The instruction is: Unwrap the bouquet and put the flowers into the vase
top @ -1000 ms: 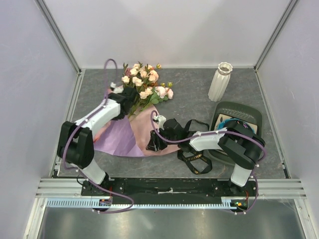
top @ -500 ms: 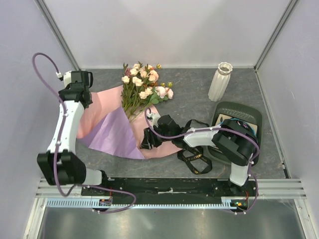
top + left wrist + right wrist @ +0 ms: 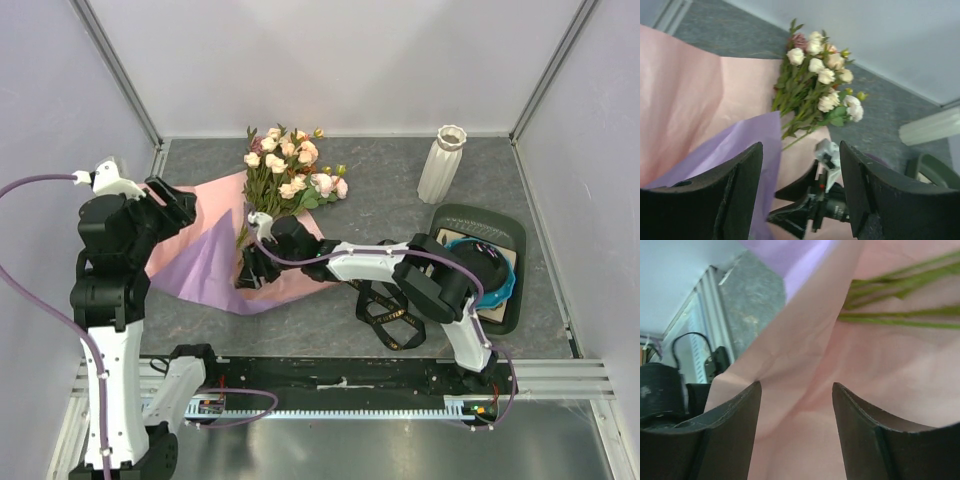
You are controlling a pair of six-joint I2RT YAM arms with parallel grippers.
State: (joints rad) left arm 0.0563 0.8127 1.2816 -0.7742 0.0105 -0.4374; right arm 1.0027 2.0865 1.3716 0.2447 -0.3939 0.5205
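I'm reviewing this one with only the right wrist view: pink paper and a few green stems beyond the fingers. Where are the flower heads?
Observer: The flowers lie at the far edge of the opened paper, heads pointing to the far side.
Operator: Is the vase anywhere near them?
Observer: The vase stands upright at the far right, apart from the flowers, with no stems in it.
Operator: And the left arm?
Observer: The left gripper hangs above the paper's left edge, jaws open, holding nothing.
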